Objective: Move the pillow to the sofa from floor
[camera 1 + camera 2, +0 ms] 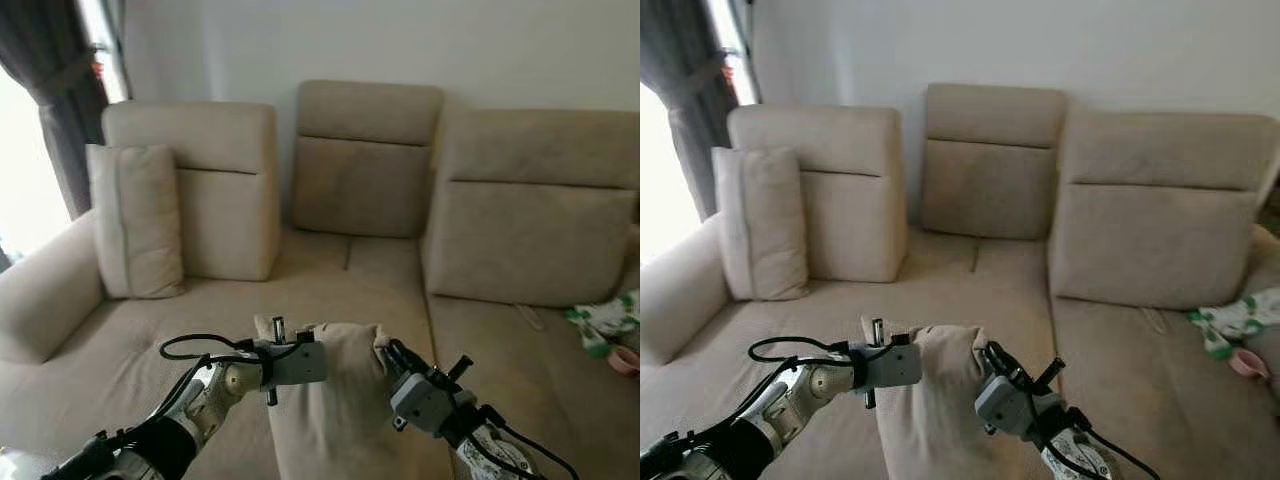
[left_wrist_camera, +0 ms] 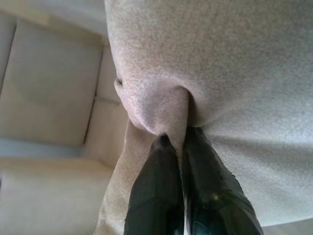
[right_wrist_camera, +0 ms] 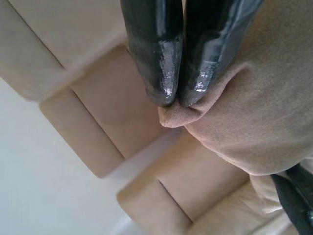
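Note:
A beige pillow (image 1: 335, 400) hangs between my two grippers, held up in front of the beige sofa (image 1: 330, 270) and over its seat. My left gripper (image 1: 318, 352) is shut on the pillow's top left part; its fingers (image 2: 166, 186) pinch a fold of the pillow (image 2: 220, 88). My right gripper (image 1: 385, 355) is shut on the top right corner, and its fingertips (image 3: 166, 83) clamp the corner of the pillow (image 3: 244, 122). The pillow's lower part runs out of view at the bottom.
Another beige cushion (image 1: 135, 220) leans upright against the sofa's left back. A green and white cloth (image 1: 605, 320) and a pink object (image 1: 625, 358) lie on the right seat. A dark curtain (image 1: 55, 90) and bright window are at the far left.

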Robot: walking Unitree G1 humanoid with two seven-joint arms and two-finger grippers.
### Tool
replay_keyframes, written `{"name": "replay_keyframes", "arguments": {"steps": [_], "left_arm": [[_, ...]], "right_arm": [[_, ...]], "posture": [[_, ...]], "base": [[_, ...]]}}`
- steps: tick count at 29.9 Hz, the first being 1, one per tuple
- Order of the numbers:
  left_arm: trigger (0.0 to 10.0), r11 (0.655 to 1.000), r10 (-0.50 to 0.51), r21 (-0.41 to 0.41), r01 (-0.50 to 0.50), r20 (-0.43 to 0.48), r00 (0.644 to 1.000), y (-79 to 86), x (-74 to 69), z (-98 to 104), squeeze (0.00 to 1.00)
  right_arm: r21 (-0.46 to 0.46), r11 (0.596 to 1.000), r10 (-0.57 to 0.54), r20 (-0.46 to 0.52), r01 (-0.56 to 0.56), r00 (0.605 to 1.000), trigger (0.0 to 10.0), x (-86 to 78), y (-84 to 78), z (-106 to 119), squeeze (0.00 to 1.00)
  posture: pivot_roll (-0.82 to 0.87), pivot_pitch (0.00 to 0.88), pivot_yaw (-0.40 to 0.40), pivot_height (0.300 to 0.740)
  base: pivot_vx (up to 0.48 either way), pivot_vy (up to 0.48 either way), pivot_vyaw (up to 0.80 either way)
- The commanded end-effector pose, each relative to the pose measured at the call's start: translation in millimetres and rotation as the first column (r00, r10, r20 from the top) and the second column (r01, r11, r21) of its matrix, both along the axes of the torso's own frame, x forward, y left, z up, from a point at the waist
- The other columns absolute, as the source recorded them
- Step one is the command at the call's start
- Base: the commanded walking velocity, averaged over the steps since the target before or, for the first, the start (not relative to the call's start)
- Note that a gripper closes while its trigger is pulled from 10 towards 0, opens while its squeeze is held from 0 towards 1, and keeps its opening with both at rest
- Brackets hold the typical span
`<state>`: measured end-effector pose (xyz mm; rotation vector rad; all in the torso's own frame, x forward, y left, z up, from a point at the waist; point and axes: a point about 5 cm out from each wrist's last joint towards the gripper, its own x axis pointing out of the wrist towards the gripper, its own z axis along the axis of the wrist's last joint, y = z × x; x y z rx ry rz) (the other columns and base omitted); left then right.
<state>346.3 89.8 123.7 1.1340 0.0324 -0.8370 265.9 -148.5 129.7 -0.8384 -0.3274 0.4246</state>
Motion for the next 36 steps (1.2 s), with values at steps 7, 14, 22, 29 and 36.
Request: {"name": "replay_keyframes", "arguments": {"steps": [7, 14, 22, 29, 36], "left_arm": [[10.0, 0.999, -0.048, -0.021, 0.049, 0.021, 0.999, -5.0, -0.7, 4.3, 0.0], [10.0, 0.997, -0.071, -0.032, 0.072, 0.027, 0.997, -7.9, -2.4, 5.5, 0.0], [10.0, 0.996, -0.078, -0.033, 0.079, 0.038, 0.996, -8.3, -2.2, 7.3, 0.0], [10.0, 0.996, -0.083, -0.036, 0.085, 0.051, 0.995, -9.0, -1.8, 9.5, 0.0], [10.0, 0.995, -0.087, -0.035, 0.089, 0.052, 0.995, -9.4, -2.1, 9.3, 0.0]], "right_arm": [[0.029, 0.998, 0.046, 0.055, -0.048, 0.997, 10.0, -1.5, 10.2, 12.5, 0.0], [0.023, 0.998, 0.049, 0.066, -0.05, 0.997, 10.0, -1.0, 10.6, 14.7, 0.0], [0.031, 0.999, 0.039, 0.115, -0.043, 0.993, 10.0, 1.5, 10.6, 25.6, 0.0], [0.03, 0.999, 0.038, 0.121, -0.042, 0.992, 10.0, 2.0, 10.4, 26.6, 0.0], [0.027, 0.999, 0.036, 0.119, -0.039, 0.992, 10.0, 2.3, 9.7, 25.9, 0.0]], "posture": [[0.11, 0.0, 0.034, 0.74], [0.11, 0.0, 0.034, 0.74], [0.11, 0.0, 0.035, 0.74], [0.11, 0.0, 0.036, 0.74], [0.11, 0.0, 0.036, 0.74]], "base": [[0.0, 0.0, 0.0], [0.261, 0.0, 0.0], [0.27, 0.0, 0.0], [0.286, 0.0, 0.0], [0.29, 0.0, 0.0]]}}
